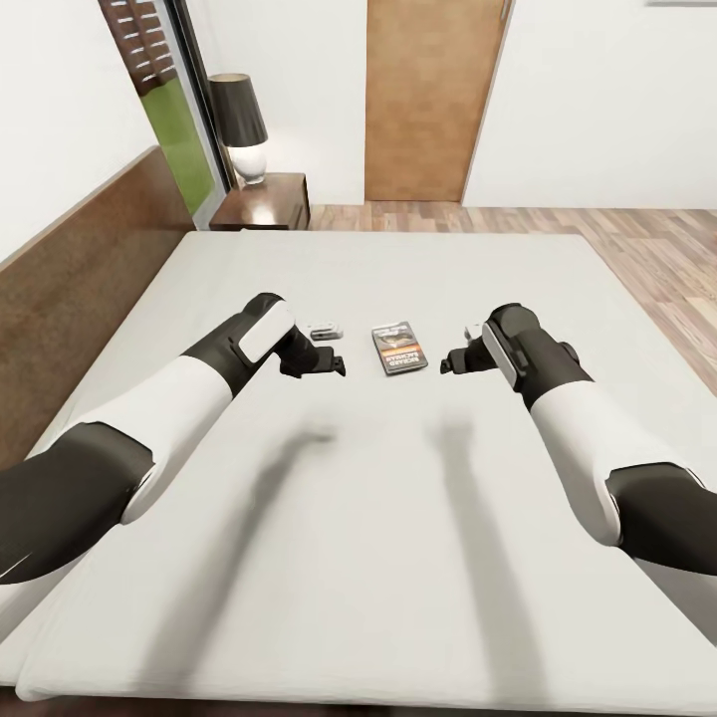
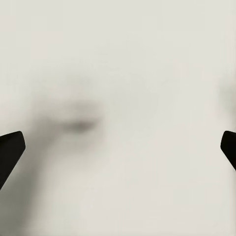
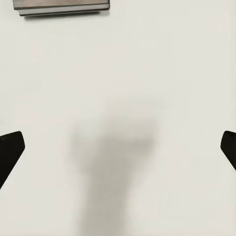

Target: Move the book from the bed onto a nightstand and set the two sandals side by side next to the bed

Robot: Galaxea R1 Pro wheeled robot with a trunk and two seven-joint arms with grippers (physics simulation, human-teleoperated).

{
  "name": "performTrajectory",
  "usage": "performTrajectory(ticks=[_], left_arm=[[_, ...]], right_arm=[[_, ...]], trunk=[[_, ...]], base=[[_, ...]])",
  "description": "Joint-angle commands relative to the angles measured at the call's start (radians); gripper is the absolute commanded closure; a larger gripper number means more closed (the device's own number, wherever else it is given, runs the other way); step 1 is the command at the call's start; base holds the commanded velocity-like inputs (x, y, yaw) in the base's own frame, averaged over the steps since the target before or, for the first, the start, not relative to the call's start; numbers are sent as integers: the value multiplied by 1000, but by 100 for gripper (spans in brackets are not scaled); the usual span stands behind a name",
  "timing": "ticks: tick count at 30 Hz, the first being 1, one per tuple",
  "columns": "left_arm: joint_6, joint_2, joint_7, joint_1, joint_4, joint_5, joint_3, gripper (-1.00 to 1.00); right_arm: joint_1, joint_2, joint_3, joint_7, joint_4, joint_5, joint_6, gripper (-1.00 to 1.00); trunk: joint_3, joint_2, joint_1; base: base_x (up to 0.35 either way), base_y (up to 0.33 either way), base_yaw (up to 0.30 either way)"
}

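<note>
The book (image 1: 396,349), a small dark paperback with an orange band, lies flat in the middle of the bed's off-white mattress (image 1: 378,538). My left gripper (image 1: 325,365) hovers just left of it and my right gripper (image 1: 454,361) just right of it, both above the mattress. In the wrist views the left gripper (image 2: 118,147) and the right gripper (image 3: 118,147) are open, with bare mattress between the fingertips. One edge of the book (image 3: 61,6) shows in the right wrist view. The nightstand (image 1: 267,204) stands at the bed's far left corner. The sandals are out of view.
A lamp with a dark shade (image 1: 239,124) stands on the nightstand. The brown headboard (image 1: 80,269) runs along the left. A wooden door (image 1: 430,100) and plank floor (image 1: 637,249) lie beyond the bed's far edge.
</note>
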State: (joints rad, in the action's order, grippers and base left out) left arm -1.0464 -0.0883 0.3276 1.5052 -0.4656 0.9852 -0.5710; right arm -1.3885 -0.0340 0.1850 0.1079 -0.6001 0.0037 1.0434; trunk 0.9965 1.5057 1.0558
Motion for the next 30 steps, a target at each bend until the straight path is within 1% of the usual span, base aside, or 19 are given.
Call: performTrajectory(ticks=[1,22,30], left_arm=[[-1,1,8,1,-1,11,-6,-100],[-1,1,8,3,-1,10,-6,-100],[-1,8,8,17,44,13,-6,-100]], right_arm=[[-1,-1,6,5,-1,1,4,-100],[-2,-1,6,5,-1,1,4,-100],[-7,5,0,6,20,2,4,-100]], trunk=[[1,0,0],[1,0,0],[1,0,0]], base=[[0,0,0],[0,0,0],[0,0,0]])
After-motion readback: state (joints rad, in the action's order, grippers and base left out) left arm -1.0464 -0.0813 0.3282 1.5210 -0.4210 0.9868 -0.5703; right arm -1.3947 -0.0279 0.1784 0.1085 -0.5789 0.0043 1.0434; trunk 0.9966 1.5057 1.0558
